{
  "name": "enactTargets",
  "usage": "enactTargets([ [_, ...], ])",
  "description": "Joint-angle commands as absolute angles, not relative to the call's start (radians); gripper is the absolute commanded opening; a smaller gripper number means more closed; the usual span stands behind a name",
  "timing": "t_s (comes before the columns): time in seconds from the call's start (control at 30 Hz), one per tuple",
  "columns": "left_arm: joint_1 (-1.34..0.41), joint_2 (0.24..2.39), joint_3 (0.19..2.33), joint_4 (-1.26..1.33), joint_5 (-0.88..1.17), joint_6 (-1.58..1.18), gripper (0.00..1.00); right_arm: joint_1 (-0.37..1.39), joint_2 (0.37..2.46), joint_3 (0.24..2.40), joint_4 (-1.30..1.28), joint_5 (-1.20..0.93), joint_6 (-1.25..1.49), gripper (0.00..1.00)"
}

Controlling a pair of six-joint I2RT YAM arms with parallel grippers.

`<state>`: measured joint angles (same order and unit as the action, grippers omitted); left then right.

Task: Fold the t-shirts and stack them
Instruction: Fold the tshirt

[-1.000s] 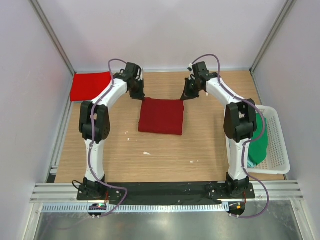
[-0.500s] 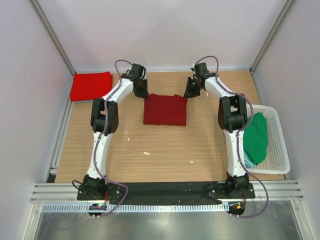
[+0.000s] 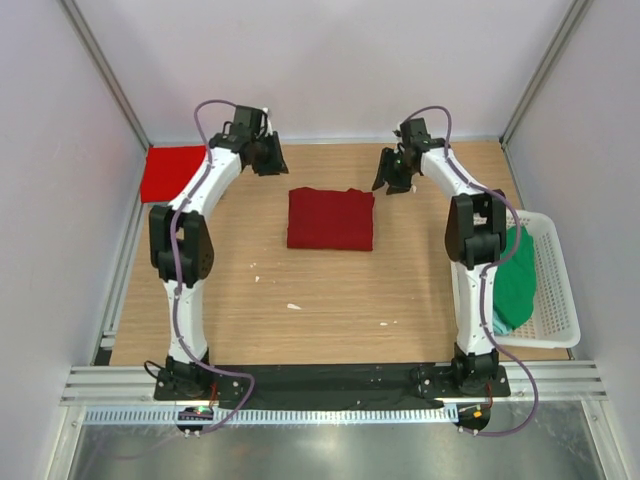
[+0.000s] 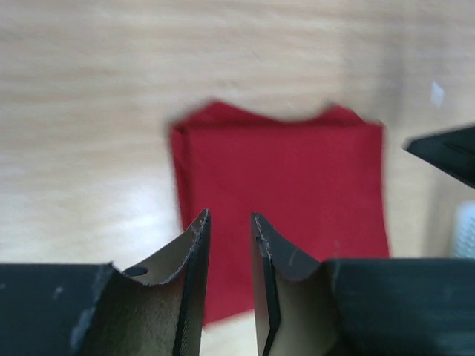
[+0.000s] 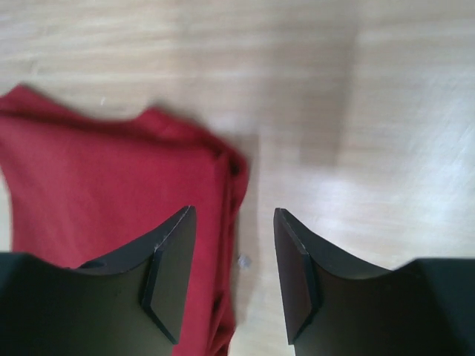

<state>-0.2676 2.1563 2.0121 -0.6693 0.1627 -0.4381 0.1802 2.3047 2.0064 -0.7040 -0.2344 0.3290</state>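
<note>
A dark maroon t-shirt lies folded into a flat rectangle in the middle of the table. My left gripper hovers off its far left corner, and my right gripper off its far right corner. Neither touches the cloth. In the left wrist view the gripper stands narrowly open and empty above the maroon t-shirt. In the right wrist view the gripper is open wider over the edge of the maroon t-shirt. A brighter red t-shirt lies folded at the far left.
A white basket at the right edge holds a crumpled green t-shirt, with a bit of teal cloth under it. Small white specks dot the wooden table. Walls close in the back and both sides.
Both grippers have opened and let go of the maroon t-shirt's far edge, then lifted away toward the back, the left one moving higher. The shirt now lies folded, shifted slightly back.
</note>
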Motion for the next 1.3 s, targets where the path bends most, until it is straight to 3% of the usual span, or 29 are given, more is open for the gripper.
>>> enactTargets([
  [0.0, -0.285, 2.048, 1.857, -0.56, 0.417, -0.524, 0.28, 0.205, 2.126, 1.921, -0.66, -0.351, 0.408, 0.52],
  [0.23, -0.322, 1.966, 1.677, -0.503, 0.397, -0.509, 0.34, 0.221, 1.993, 1.681, -0.502, -0.425, 0.459, 0.56],
  [0.37, -0.322, 2.04, 1.77, -0.503, 0.319, -0.393, 0.4, 0.221, 2.06, 1.736, -0.506, -0.378, 0.439, 0.57],
  [0.53, -0.321, 2.216, 1.959, -0.61, 0.268, -0.393, 0.35, 0.221, 2.175, 1.848, -0.578, -0.348, 0.396, 0.58],
  [0.77, -0.342, 2.138, 1.74, -0.548, 0.226, -0.436, 0.35, 0.23, 2.154, 1.772, -0.578, -0.337, 0.365, 0.59],
  [0.93, -0.341, 2.039, 1.585, -0.483, 0.201, -0.436, 0.4, 0.23, 2.132, 1.665, -0.51, -0.431, 0.385, 0.68],
  [1.27, -0.29, 2.062, 1.566, -0.474, 0.317, -0.456, 0.43, 0.245, 2.114, 1.531, -0.408, -0.564, 0.456, 0.7],
])
